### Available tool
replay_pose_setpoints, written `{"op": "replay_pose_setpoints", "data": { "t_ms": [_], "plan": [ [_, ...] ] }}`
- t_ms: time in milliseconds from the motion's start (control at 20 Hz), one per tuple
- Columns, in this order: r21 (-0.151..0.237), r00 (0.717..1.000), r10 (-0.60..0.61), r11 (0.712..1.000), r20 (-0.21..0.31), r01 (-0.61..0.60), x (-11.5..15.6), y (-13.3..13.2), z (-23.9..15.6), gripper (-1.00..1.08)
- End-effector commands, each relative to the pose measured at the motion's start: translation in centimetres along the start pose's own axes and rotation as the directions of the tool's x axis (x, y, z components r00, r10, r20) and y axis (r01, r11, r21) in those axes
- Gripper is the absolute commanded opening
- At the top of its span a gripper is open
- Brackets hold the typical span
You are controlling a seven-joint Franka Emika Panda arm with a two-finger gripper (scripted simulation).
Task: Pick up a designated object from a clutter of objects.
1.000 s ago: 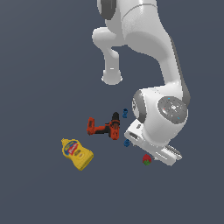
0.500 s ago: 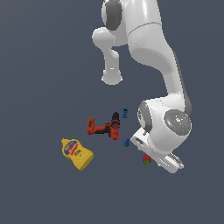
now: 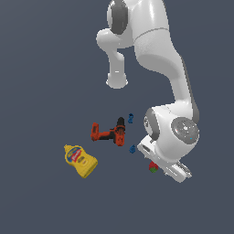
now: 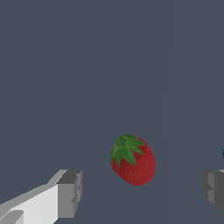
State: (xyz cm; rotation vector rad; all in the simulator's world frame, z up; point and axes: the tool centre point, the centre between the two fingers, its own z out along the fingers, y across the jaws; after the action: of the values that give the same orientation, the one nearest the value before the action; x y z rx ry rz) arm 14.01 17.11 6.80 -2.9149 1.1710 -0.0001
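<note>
Small red strawberry with green leafy top [image 4: 132,160] lies on grey floor [image 4: 87,65], between spread grey fingers of gripper [image 4: 142,192], untouched.

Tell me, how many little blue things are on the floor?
2. One blue piece lies just past the drill; the other blue piece sits between the drill and the robot's wrist. More could hide behind the arm.

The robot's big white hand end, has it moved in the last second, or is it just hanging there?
Yes. Against the unmoved mustard bottle, the gripper has dropped lower and shifted toward the exterior view's right, over the strawberry.
</note>
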Motion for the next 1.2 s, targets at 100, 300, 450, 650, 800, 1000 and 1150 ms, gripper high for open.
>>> {"op": "replay_pose_setpoints", "data": {
  "t_ms": [100, 300, 450, 650, 800, 1000, 1150],
  "plan": [
    [-0.001, 1.0, 0.002, 1.0, 0.0, -0.002, 0.0, 0.1, 2.0, 1.0],
    [0.0, 1.0, 0.003, 1.0, 0.0, -0.003, -0.1, 0.1, 4.0, 1.0],
    [0.0, 1.0, 0.004, 1.0, 0.0, -0.004, -0.1, 0.0, 4.6, 1.0],
    [0.0, 1.0, 0.004, 1.0, 0.0, -0.004, 0.0, 0.0, 4.5, -1.0],
    [0.0, 1.0, 0.004, 1.0, 0.0, -0.004, 0.0, 0.0, 4.5, -1.0],
    [0.0, 1.0, 0.004, 1.0, 0.0, -0.004, 0.0, 0.0, 4.5, -1.0],
    [0.0, 1.0, 0.004, 1.0, 0.0, -0.004, 0.0, 0.0, 4.5, -1.0]
  ]
}}
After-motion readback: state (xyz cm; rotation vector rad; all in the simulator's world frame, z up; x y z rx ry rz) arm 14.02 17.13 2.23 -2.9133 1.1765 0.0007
